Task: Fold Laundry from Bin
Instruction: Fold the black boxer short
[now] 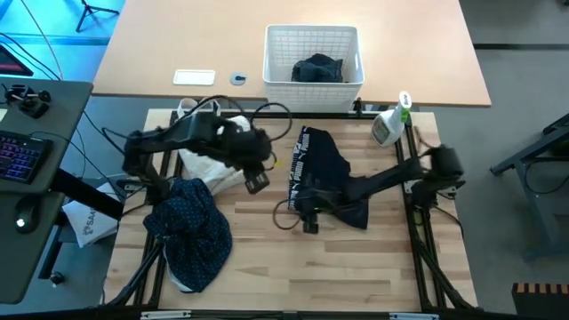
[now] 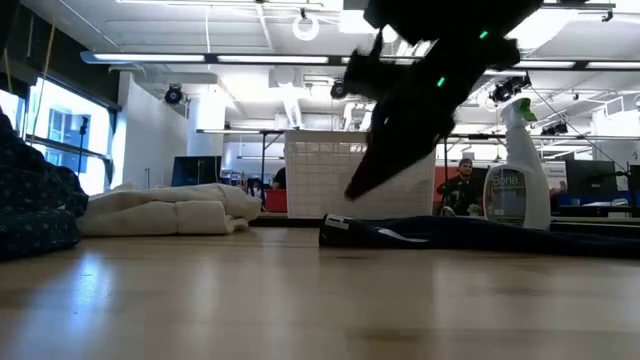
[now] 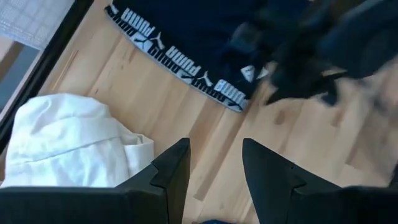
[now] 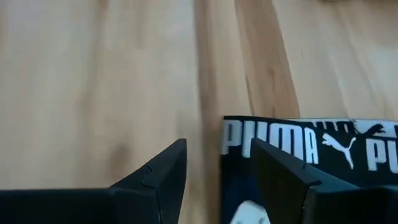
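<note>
A dark navy piece (image 1: 327, 171) with a white-lettered waistband (image 4: 292, 140) lies spread on the wooden table at its middle. My right gripper (image 4: 214, 171) hovers open at the piece's near left corner, one finger over the waistband's end and the other over bare wood. The low view shows it just above the cloth (image 2: 450, 232). My left gripper (image 3: 214, 165) hangs open over bare wood between the cream-white cloth bag (image 3: 68, 143) and the navy piece, with nothing between its fingers. A navy dotted shirt (image 1: 191, 229) lies bunched at the near left. The white bin (image 1: 313, 82) stands at the far edge with a dark garment (image 1: 317, 68) inside.
A spray bottle (image 1: 389, 123) stands at the far right by the table frame. The cream-white cloth bag (image 1: 212, 162) lies under the left arm. A white card (image 1: 194, 78) and a small round thing (image 1: 238, 79) lie beyond the table. Bare wood (image 1: 329, 267) lies near the front edge.
</note>
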